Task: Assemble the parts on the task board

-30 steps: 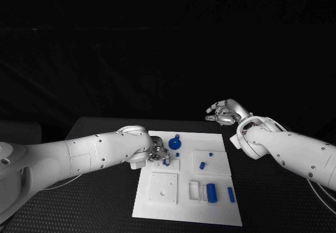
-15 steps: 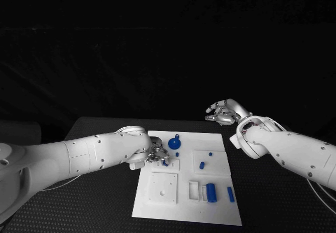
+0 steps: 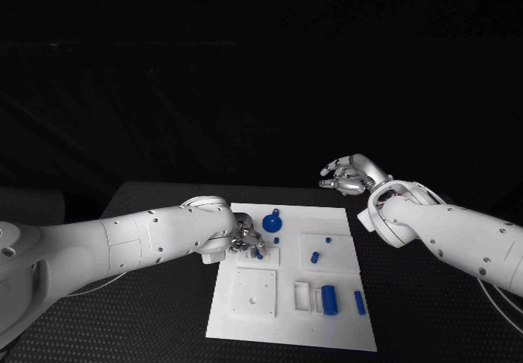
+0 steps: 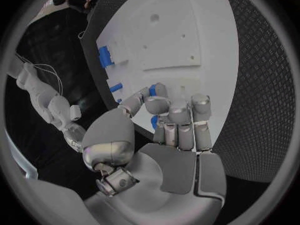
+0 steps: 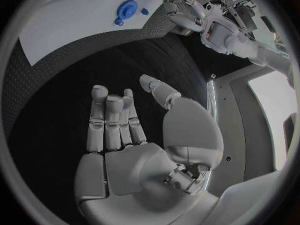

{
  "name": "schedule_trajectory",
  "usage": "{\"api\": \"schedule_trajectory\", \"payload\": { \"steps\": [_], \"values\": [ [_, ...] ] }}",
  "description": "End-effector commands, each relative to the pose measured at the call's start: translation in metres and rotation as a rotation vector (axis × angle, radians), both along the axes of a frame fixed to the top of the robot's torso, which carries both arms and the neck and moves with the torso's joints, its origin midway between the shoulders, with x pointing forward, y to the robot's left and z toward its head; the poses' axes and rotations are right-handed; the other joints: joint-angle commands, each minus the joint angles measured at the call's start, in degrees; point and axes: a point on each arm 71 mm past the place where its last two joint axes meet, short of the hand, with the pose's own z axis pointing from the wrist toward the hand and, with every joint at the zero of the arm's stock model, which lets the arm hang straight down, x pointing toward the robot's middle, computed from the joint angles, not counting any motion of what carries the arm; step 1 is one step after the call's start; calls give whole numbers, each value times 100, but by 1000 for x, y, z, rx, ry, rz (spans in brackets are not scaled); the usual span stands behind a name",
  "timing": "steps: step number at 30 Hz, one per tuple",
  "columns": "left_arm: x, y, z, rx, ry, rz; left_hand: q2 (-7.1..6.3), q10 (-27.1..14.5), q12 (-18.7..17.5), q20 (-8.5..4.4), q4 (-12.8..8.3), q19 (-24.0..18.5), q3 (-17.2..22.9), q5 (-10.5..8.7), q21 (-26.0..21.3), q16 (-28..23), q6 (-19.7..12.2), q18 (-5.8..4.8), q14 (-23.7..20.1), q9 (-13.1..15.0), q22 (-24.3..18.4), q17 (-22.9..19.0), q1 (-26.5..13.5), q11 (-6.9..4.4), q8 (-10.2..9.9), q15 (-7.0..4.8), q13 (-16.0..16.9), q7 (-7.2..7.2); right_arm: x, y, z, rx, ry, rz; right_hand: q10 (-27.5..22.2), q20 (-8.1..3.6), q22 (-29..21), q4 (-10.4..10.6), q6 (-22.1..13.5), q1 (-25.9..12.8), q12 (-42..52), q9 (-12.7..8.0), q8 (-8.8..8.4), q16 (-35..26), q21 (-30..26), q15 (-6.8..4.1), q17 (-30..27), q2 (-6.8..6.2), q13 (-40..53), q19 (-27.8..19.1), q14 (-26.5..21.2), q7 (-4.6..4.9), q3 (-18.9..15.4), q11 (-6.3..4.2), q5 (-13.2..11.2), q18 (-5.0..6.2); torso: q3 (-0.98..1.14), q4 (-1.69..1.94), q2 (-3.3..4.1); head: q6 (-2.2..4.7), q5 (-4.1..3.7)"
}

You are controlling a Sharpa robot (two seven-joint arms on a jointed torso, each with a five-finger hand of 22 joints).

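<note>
Task board (image 3: 286, 318): white plate lying mid-table, between the two arms.
Parts: blue round knobbed piece (image 3: 273, 222) at the far edge; blue bars (image 3: 328, 296) beside slots near the right corner.
Left hand (image 3: 244, 242): fingers curled together on a small blue part (image 4: 153, 122) over the board's far left.
Right hand (image 3: 347, 176): raised beyond the board's far right corner, fingers apart, holding nothing.

Setting: robotics lab test cell. Evidence: black, diamond-textured rubber table mat (image 3: 153, 318) carrying a flat white rectangular plastic task board (image 3: 256, 321) with recessed pockets and small blue plastic parts (image 3: 328, 296); dark backdrop all round the table in the head view. Thin loose cables (image 4: 39, 68) hang beside the white jointed robot arm (image 4: 44, 97) in the left wrist view.
</note>
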Motion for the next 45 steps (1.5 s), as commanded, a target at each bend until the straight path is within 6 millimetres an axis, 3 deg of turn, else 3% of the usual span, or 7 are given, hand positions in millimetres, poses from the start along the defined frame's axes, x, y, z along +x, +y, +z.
{"api": "schedule_trajectory", "payload": {
  "steps": [1, 3, 9, 14, 20, 29, 45],
  "values": [
    [0, -2, 0, -9, -15, -3, 84, 11, 27, -701, 15, -23, -65, 7, -12, 25, 646, 28, -7, -13, 46, 6, 31, 11, -1, 30, -4, -246, 0, 1, 0, -2, 3, 15, -49, -8, 122, 34, 4, 25, 36, 6, -16, 20, 11, 5, -8, 46, -6, -34, -52, 46, -6, -7, 36, 90, -2, -4, 0, 1, 4],
    [0, -3, 0, -12, -17, -3, 100, 10, 31, -702, 22, -24, -78, 2, -15, 27, 649, 29, -7, -16, 44, 6, 33, 10, 1, 31, -4, -248, 0, 1, 0, -1, 3, 15, -49, -8, 122, 34, 5, 24, 37, 6, -16, 20, 11, 5, -9, 46, -6, -35, -52, 46, -6, -7, 37, 90, -3, -3, 2, 1, -9],
    [1, -4, 1, -26, -34, -4, 375, -7, 41, -703, -115, -42, -45, 78, -20, 26, 636, 32, -19, -44, 48, 2, 274, 16, 9, 41, -17, -245, 0, 1, 0, -1, 4, 16, -50, -7, 122, 38, 5, 20, 38, 6, -16, 21, 11, 5, -10, 48, -8, -35, -53, 46, -6, -7, 44, 90, -2, -3, 6, -5, -19],
    [1, -5, 1, -19, -61, -18, 427, -11, 38, -700, -175, -48, -36, 100, -20, 23, 624, 29, -24, -55, 50, -1, 350, 16, 9, 45, -27, -241, 0, 2, 0, -1, 4, 17, -50, -6, 122, 43, 5, 13, 39, 7, -16, 22, 12, 5, -11, 51, -10, -35, -53, 47, -7, -6, 50, 90, 0, -2, 2, -8, -18],
    [0, -6, 1, -1, -72, -40, 436, -12, 38, -699, -183, -48, -36, 106, -20, 23, 622, 28, -24, -56, 50, -2, 359, 16, 9, 46, -28, -241, -1, 2, 0, -2, 6, 19, -50, -6, 122, 45, 5, 11, 40, 7, -16, 23, 12, 5, -12, 52, -11, -35, -53, 47, -7, -6, 51, 90, 0, -2, 1, -11, -21],
    [-2, -6, 0, 40, -65, -75, 485, -9, 48, -693, -273, -44, -47, 284, -16, 33, 627, 18, -13, -70, 51, -2, 425, 8, 22, 53, -38, -244, -1, 3, 0, -1, 8, 23, -51, -6, 122, 48, 5, 5, 41, 7, -15, 24, 13, 6, -13, 52, -13, -36, -54, 47, -9, -6, 53, 90, -2, -3, 2, -30, -14],
    [-4, -7, -4, 42, -53, -80, 501, -10, 52, -690, -293, -43, -56, 357, -16, 35, 628, 14, -12, -77, 50, -3, 432, 7, 27, 57, -41, -244, -1, 4, 0, -1, 10, 27, -51, -6, 122, 50, 5, 2, 43, 7, -16, 25, 14, 5, -15, 54, -16, -36, -54, 46, -10, -7, 55, 90, 0, -4, 1, -35, -17]
  ]
}}
